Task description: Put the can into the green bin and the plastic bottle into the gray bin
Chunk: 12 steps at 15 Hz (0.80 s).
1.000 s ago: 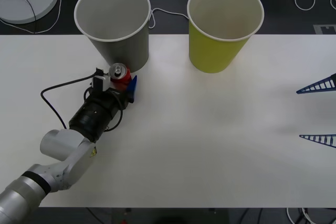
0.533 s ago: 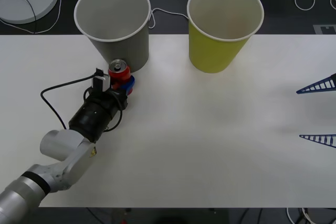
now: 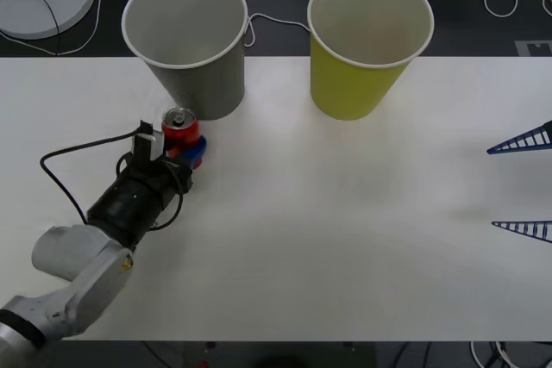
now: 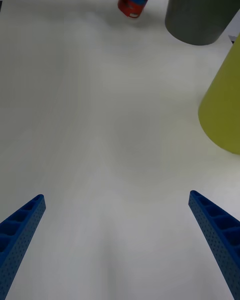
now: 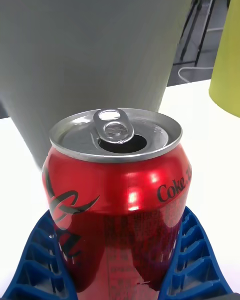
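Near the gray bin [image 3: 185, 40], the left gripper [image 3: 183, 148] clamps the upright can [image 3: 179, 128]; the green bin [image 3: 369, 45] stands apart. Right wrist view: right gripper [image 4: 117, 240] spread wide, bins cropped. Left wrist view: the picture's bottom edge cuts off the can's base.

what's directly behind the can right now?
The gray bin stands just behind the can, which the left gripper holds between its jaws. The green bin is off to the side. The table strip between can and gray bin is hidden.
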Tool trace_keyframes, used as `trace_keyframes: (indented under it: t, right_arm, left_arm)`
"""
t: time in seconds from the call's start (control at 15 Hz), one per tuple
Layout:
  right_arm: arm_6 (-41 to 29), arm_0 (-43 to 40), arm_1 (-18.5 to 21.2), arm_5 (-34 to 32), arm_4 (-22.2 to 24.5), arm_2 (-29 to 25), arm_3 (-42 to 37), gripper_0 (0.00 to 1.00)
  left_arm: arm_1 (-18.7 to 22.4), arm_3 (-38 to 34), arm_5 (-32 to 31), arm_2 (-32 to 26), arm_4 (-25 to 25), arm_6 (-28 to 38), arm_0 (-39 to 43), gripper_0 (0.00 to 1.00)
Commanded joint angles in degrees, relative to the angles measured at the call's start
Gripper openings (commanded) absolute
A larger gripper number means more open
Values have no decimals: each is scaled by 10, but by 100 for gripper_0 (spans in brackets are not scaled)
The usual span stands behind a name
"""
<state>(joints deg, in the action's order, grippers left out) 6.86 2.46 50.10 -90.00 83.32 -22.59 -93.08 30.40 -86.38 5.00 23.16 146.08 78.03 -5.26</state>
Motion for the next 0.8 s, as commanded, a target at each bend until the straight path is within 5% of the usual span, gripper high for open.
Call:
trace_keyframes:
  t: [0.07, 0.67, 0.8]
  right_arm:
    - [0, 0, 0, 0, 0, 0, 0, 100]
    - [0, 0, 0, 0, 0, 0, 0, 100]
    - [0, 0, 0, 0, 0, 0, 0, 100]
  left_arm:
    - [12, -79, -87, -41, -10, -39, 40, 0]
    - [74, -268, -444, -153, -59, -60, 60, 0]
    - [80, -300, -531, -193, -112, -78, 60, 0]
